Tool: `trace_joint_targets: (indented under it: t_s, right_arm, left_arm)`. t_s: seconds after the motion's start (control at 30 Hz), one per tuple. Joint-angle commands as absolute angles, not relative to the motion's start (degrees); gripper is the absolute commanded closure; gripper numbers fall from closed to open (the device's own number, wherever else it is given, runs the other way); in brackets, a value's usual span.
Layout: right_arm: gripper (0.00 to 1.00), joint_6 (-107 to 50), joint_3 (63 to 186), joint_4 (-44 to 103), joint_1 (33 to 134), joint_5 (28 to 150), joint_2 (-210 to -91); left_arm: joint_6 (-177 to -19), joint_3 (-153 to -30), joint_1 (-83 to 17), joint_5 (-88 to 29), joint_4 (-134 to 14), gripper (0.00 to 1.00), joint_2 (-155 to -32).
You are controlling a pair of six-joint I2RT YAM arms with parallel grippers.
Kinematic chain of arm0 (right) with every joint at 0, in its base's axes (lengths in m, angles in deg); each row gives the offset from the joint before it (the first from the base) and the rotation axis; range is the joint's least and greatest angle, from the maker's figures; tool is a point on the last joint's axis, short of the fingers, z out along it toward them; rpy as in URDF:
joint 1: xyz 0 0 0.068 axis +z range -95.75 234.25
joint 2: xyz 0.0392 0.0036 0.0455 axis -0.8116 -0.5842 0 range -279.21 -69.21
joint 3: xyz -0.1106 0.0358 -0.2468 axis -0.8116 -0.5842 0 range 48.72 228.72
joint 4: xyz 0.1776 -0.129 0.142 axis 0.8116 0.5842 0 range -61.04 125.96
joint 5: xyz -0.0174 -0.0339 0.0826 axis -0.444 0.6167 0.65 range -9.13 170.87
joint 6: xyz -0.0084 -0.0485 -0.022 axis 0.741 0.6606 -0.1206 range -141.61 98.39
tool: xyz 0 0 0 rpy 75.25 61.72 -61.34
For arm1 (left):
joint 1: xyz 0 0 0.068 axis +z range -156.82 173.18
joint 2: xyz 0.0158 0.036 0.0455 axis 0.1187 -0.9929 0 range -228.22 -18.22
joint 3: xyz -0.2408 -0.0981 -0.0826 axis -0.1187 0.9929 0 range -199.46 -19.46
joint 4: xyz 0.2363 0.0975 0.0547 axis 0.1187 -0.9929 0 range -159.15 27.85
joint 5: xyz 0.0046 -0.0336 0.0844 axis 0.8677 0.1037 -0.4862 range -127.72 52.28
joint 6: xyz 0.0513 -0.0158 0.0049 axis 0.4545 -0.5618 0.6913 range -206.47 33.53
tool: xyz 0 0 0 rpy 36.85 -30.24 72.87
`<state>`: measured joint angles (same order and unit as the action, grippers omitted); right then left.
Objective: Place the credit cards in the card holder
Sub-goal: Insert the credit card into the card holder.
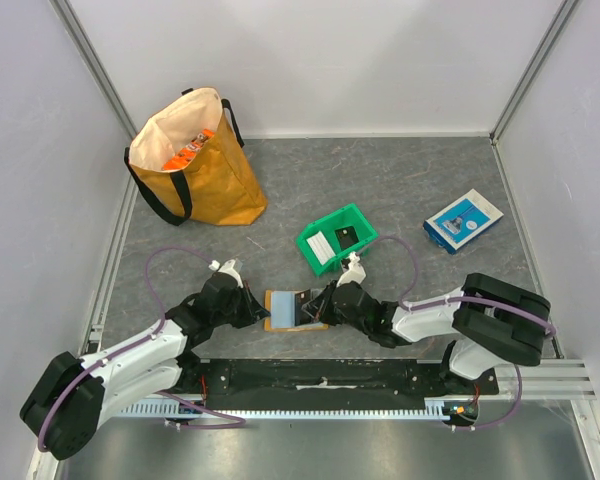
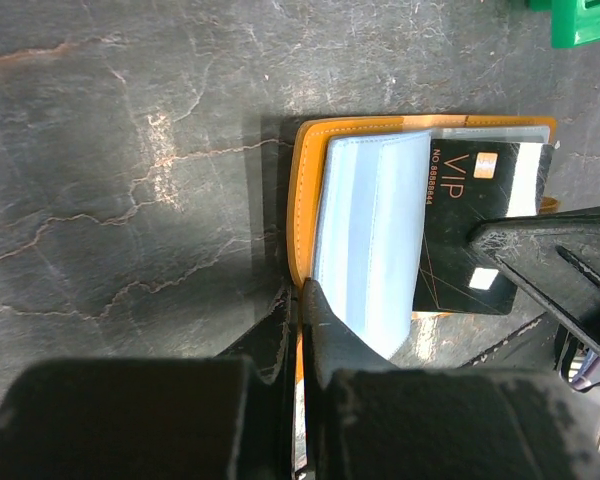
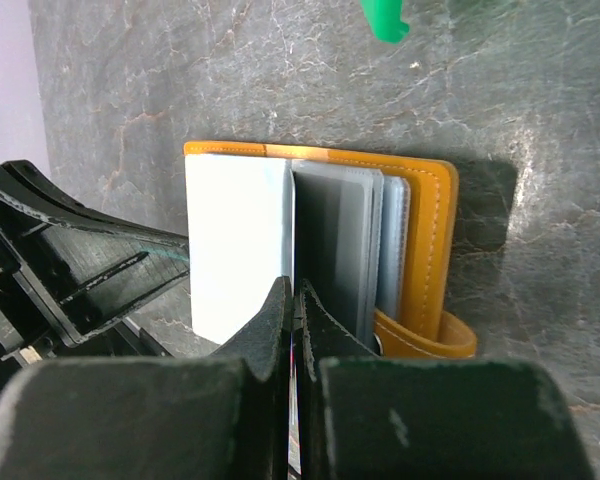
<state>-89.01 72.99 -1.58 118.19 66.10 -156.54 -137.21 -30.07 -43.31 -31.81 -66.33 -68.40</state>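
Looking at where things sit: the orange card holder [image 1: 295, 310] lies open on the bench [image 1: 280, 190], between the two arms and close to their bases. The left fingers [image 2: 330, 330] are pressed together on the holder's left edge. The right fingers [image 3: 270, 320] are pinching a black VIP card [image 2: 470, 230], which stands tilted on edge over the holder's right half with its long side parallel to the pale sleeves. So the pocket is just left of the card, and my guess is the right arm slides it leftward. More cards sit in the green bin [image 1: 325, 222].
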Motion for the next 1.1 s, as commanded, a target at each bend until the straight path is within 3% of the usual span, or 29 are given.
trace_joint_targets:
  t_s: [0.0, 0.23, 0.77, 0.87, 1.07]
  right_arm:
    - [1.00, -92.1, 71.9, -8.6, 118.2, 67.9, -158.8]
    - [1.00, -94.2, 69.6, -16.2, 118.1, 70.2, -160.4]
    - [1.00, -94.7, 72.6, -10.3, 118.1, 70.8, -163.0]
    - [1.00, -95.1, 73.0, -8.0, 118.1, 70.1, -163.3]
    - [1.00, -95.6, 74.2, -3.9, 118.1, 69.4, -163.8]
  left_arm:
    - [-138.6, -29.4, -43.5, -32.9, -66.0, 0.98, -68.0]
    - [-138.7, -29.3, -43.4, -32.9, -66.1, 0.98, -68.0]
    - [-136.9, -30.6, -43.4, -33.2, -67.6, 0.98, -67.1]
    - [-136.4, -30.8, -43.3, -33.7, -68.5, 0.93, -66.0]
    - [-136.9, -31.3, -43.5, -35.7, -71.3, 0.71, -64.0]
